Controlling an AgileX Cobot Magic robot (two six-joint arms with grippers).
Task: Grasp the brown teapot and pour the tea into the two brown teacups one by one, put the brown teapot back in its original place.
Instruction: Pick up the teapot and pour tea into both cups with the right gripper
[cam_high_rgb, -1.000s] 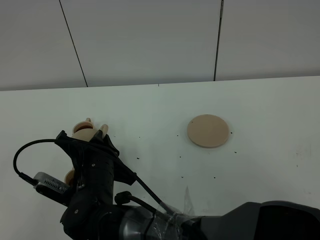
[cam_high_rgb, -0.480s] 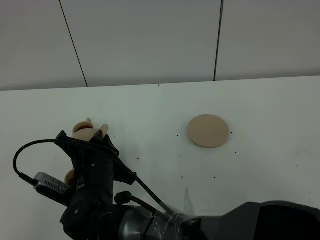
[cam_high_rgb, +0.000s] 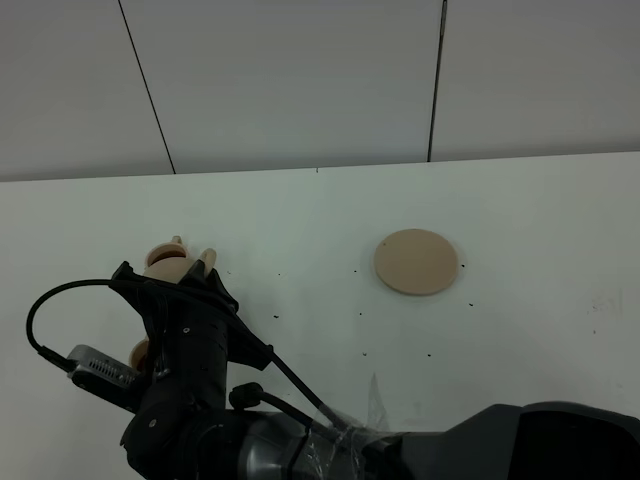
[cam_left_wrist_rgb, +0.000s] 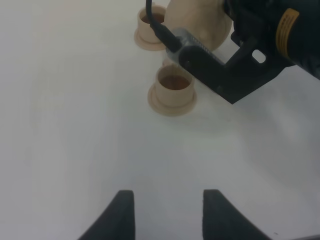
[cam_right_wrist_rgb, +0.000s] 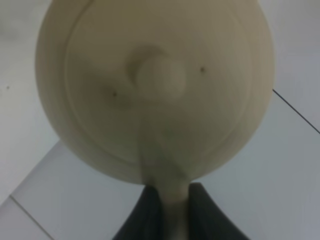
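Note:
My right gripper (cam_right_wrist_rgb: 170, 212) is shut on the loop handle of the brown teapot (cam_right_wrist_rgb: 155, 85), whose lid and knob fill the right wrist view. Seen from the exterior high camera, the teapot (cam_high_rgb: 166, 265) hangs at the table's left, just beyond the black arm. Two brown teacups stand on small saucers: a nearer cup (cam_left_wrist_rgb: 173, 87) and a farther cup (cam_left_wrist_rgb: 151, 22) right beside the teapot (cam_left_wrist_rgb: 195, 20). One cup (cam_high_rgb: 140, 352) peeks out from behind the arm. My left gripper (cam_left_wrist_rgb: 170, 215) is open and empty, low over bare table short of the cups. The wide round saucer (cam_high_rgb: 417, 262) lies bare.
The white table (cam_high_rgb: 300, 220) meets a panelled wall at the back. The right arm's black body (cam_high_rgb: 190, 380) and its cable cross the lower left of the exterior high view, hiding much of the cups there.

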